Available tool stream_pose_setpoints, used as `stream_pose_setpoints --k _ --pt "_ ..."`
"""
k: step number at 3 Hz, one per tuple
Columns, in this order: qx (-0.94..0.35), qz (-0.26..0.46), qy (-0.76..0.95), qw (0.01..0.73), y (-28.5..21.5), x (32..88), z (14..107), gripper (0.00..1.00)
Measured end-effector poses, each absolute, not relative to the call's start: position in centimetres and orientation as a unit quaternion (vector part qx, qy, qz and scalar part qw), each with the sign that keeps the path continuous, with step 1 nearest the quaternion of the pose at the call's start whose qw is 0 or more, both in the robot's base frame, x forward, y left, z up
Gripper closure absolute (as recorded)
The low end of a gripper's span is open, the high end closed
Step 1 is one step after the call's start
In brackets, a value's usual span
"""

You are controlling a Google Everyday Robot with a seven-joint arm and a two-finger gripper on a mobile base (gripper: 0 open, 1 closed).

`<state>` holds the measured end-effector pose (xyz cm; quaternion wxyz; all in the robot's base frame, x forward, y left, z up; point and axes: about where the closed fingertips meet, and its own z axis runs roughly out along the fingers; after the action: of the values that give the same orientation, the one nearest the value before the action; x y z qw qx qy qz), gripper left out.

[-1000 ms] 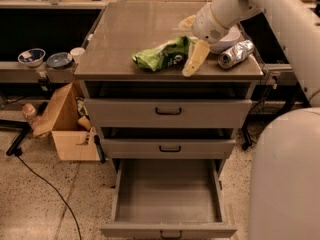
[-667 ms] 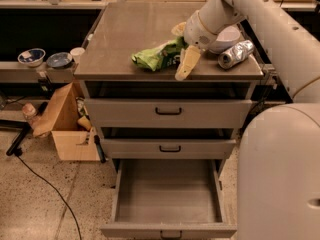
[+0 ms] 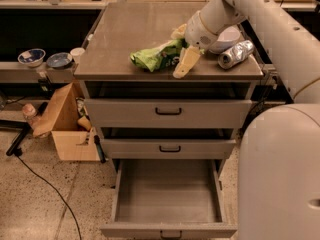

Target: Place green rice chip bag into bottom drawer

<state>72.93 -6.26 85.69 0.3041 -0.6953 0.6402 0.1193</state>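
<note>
On the cabinet top (image 3: 125, 29), claw (image 3: 178, 53) at green rice chip bag (image 3: 152, 59)

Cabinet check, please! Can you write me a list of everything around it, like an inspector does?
Surface: grey cabinet top, holding three things and the arm's end.
Job's things: green bag lies crumpled on the cabinet top; bottom drawer is pulled open, its grey floor showing.
Clutter: silver can near the right edge; white bowl partly behind the arm.
Grippers: gripper is down at the green bag's right end.
Cables: black cable runs across the floor on the left.
Surroundings: cardboard box beside the cabinet; two upper drawers are shut.
</note>
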Motion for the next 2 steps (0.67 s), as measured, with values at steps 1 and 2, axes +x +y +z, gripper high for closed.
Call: stream_pose_setpoints --k 1,2 --pt "-0.695 0.119 0.64 0.304 -6.26 72.93 85.68 0.41" --pt "-0.695 0.119 0.64 0.304 -6.25 72.93 85.68 0.65"
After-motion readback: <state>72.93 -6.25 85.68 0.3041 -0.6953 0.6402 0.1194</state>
